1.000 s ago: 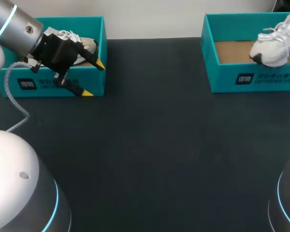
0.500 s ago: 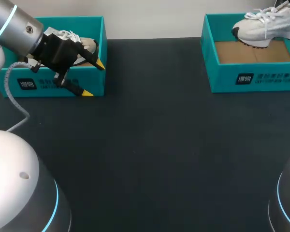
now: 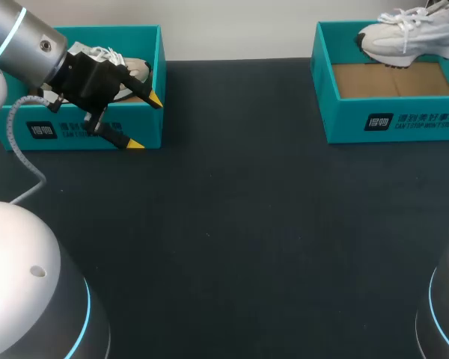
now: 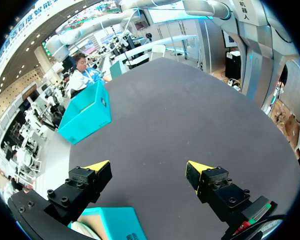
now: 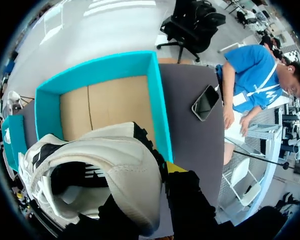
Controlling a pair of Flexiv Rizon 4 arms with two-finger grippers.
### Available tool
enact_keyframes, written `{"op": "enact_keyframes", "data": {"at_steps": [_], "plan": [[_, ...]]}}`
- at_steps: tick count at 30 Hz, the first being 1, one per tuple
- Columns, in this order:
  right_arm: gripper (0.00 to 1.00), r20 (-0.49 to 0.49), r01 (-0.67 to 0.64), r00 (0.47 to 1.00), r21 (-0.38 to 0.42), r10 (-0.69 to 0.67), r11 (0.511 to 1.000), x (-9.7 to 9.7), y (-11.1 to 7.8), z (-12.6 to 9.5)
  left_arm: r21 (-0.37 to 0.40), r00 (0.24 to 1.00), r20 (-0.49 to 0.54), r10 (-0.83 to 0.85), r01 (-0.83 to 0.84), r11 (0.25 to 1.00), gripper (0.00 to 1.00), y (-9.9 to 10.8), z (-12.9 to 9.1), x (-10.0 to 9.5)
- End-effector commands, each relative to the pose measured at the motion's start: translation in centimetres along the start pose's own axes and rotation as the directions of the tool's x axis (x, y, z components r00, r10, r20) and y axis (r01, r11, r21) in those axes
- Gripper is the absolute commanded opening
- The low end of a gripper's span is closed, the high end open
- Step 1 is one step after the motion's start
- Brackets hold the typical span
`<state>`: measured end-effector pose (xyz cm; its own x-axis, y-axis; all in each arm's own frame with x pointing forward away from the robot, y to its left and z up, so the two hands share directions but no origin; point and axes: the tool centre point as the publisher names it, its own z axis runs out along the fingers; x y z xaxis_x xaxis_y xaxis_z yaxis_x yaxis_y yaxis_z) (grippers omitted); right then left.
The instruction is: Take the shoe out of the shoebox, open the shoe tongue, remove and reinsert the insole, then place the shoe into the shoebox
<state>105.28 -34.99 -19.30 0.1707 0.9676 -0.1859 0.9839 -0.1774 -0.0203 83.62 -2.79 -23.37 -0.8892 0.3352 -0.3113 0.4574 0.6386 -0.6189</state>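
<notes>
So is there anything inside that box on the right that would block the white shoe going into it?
Nothing visible does. The white shoe hangs above the right shoebox, and the box's cardboard floor below it lies bare.

A dark matte bench (image 3: 239, 224) lies under the left pincer (image 4: 146, 167) and stretches far ahead of it. A black phone (image 5: 206, 102) lies flat on the bench near its edge, ahead of the right pincer (image 5: 155, 185) and off to one side, screen dark.
</notes>
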Motion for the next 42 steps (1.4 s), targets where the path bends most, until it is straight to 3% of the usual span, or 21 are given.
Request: {"op": "enact_keyframes", "data": {"at_steps": [1, 12, 42], "plan": [[0.00, 0.004, -0.060, 0.998, -0.018, 0.060, 0.998, 0.3, -0.8, 0.6, -0.003, 1.000, -0.001, 0.001, -0.001, 1.000, 1.00, 0.0, 0.0, 0.1], [0.00, 0.046, -0.090, 0.995, -0.072, 0.094, 0.993, 0.9, -0.7, 3.6, -0.003, 1.000, -0.001, 0.001, -0.001, 1.000, 1.00, 0.0, 0.0, 0.1], [0.00, 0.074, -0.119, 0.990, -0.074, 0.124, 0.990, 1.2, 0.2, 9.9, -0.003, 1.000, -0.001, 0.001, -0.001, 1.000, 1.00, 0.0, 0.0, 0.1]]}}
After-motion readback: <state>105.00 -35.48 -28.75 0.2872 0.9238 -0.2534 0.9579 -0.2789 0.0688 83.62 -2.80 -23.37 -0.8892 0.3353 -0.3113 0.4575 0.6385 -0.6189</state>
